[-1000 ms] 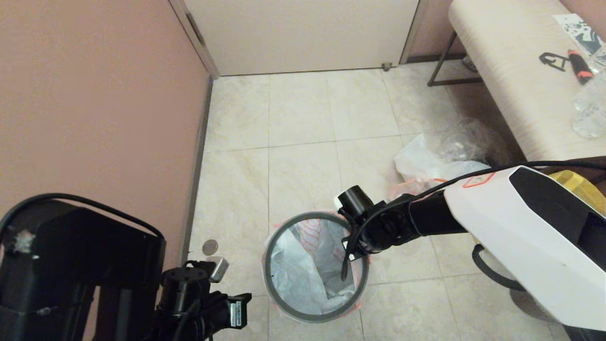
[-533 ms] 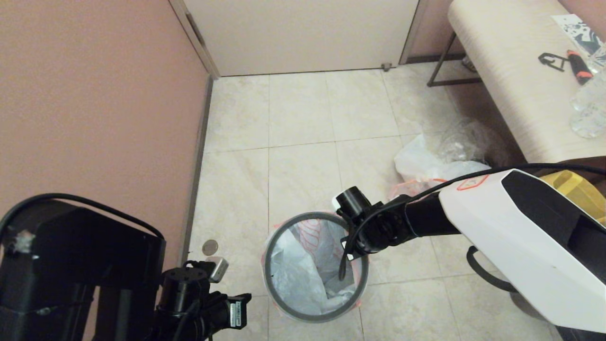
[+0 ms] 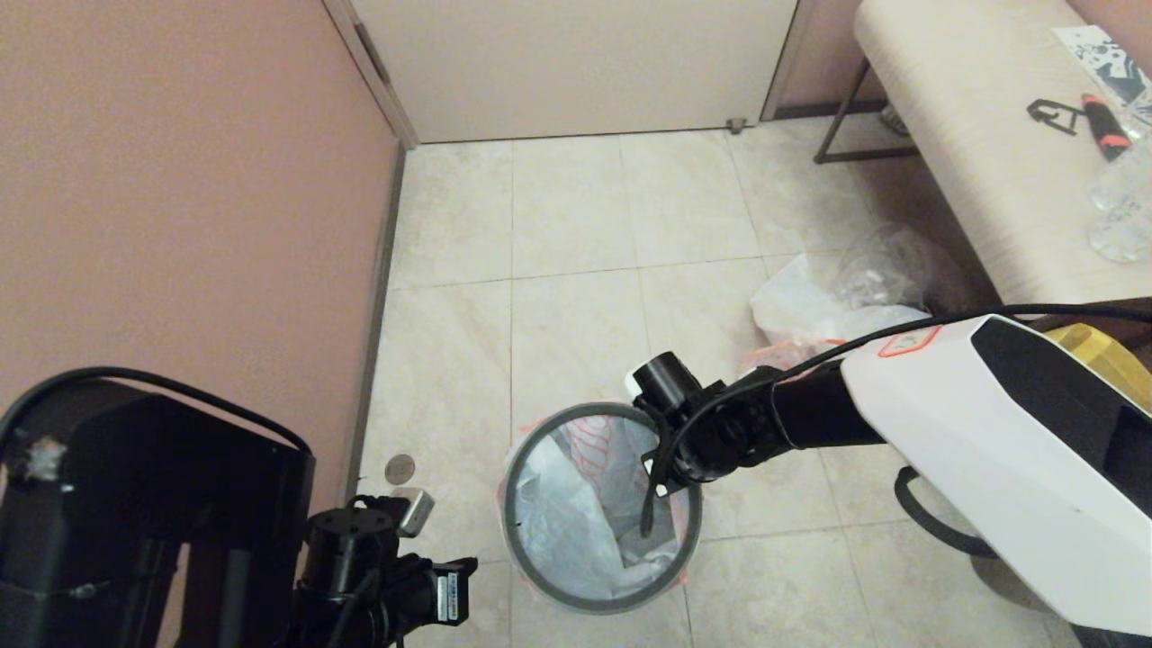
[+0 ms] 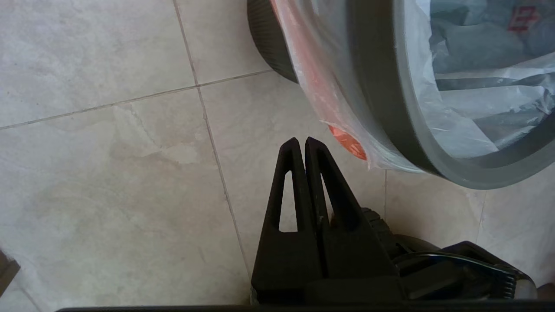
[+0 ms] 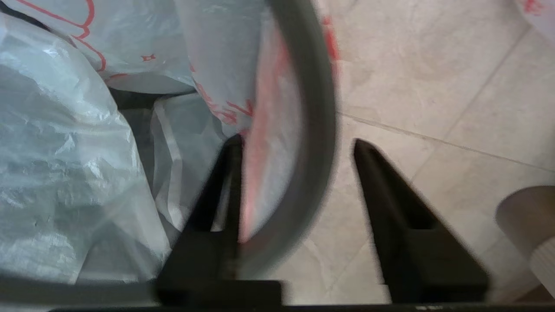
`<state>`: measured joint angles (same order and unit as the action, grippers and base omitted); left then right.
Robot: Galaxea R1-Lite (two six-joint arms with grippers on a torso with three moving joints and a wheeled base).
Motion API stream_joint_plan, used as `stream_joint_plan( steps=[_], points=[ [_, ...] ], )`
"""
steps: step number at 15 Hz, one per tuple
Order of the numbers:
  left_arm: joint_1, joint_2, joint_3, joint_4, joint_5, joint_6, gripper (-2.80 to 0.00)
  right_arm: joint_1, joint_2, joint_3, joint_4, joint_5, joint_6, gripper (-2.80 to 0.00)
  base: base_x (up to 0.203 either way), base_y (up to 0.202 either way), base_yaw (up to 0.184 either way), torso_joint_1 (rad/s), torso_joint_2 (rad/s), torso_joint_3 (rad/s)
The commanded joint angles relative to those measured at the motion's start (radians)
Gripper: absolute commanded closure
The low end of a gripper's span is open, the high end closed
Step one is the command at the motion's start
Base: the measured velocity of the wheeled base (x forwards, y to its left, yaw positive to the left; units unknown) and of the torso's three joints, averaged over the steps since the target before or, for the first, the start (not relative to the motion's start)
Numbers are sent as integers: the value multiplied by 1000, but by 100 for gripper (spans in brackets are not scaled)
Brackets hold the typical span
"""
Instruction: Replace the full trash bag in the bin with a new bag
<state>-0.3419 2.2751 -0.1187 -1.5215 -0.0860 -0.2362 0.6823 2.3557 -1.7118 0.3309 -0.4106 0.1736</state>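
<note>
The black bin (image 3: 686,576) stands on the floor tiles with its dark-grey ring (image 3: 540,576) seated on top. The new bag (image 3: 589,445), white with a red cartoon, lines the inside, and its pink-orange edge hangs out under the ring (image 4: 342,138). My right gripper (image 5: 296,141) is open and straddles the ring (image 5: 312,130) at the bin's right side, one finger inside against the bag (image 5: 65,143), the other outside. The full trash bag (image 3: 814,310) lies on the floor to the right, behind my right arm. My left gripper (image 4: 299,141) is shut and empty, low beside the bin's wall (image 4: 264,39).
A padded bench (image 3: 972,135) at the right carries a black-and-orange tool (image 3: 1102,126) and clear bottles (image 3: 1120,207). A yellow tote (image 3: 1102,355) peeks from behind my right arm. The pink wall (image 3: 180,180) closes the left, a door (image 3: 576,63) stands ahead, and a small disc (image 3: 400,469) lies by the baseboard.
My right wrist has edged slightly left over the bin's rim, and its inner finger reaches a little deeper into the bag. The left arm has not moved.
</note>
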Motion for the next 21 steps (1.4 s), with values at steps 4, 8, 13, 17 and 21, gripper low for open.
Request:
stream_joint_plan(
  steps=[4,8,13,17,21],
  points=[
    [-4,-57,23,-9,-3,-2,0,3,-197,101,43,69,11,-280,0,0,0,0,0,0],
    [-10,-245,61,-9,2,1,0,-8,-288,234,-11,206,51,0,0,0,0,0,0,0],
    [-158,-272,15,-9,89,38,0,-54,-323,321,-17,317,106,0,0,0,0,0,0,0],
    [-181,-162,-116,-9,-24,49,0,-177,-312,347,-17,656,109,0,0,0,0,0,0,0],
    [-111,-59,-196,-9,-157,47,0,-256,-178,345,-136,803,59,0,0,0,0,0,0,0]
  ],
)
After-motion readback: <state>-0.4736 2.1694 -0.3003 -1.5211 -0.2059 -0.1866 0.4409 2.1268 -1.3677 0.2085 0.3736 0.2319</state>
